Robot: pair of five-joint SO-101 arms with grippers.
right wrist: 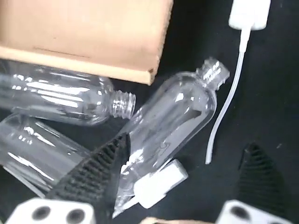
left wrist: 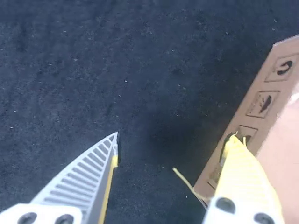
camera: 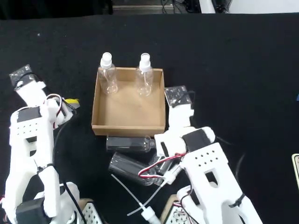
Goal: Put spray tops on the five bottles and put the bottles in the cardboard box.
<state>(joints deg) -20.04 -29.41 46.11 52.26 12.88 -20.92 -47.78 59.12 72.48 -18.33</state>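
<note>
Clear plastic bottles with white spray tops [camera: 108, 74], two, stand in the shallow brown cardboard box [camera: 128, 127]; three uncapped threaded-neck bottles [right wrist: 173, 112] lie outside. Left gripper [left wrist: 173, 140], right gripper [right wrist: 187, 142]: wide open, empty.

Premises: a robotics lab bench or test set-up, not a home or shop.

Evidence: 1 table [camera: 233, 56] is draped wholly in black cloth. 2 white arms, the left arm [camera: 30, 140] and the right arm [camera: 210, 172], stand at its near edge on perforated base plates [camera: 88, 212]. Bare red and white wiring [camera: 154, 170] runs along the right arm. Loose cables [camera: 184, 5] lie beyond the far edge. Staged stock: 1 cardboard box [camera: 128, 109] and clear bottles [camera: 131, 143].
</note>
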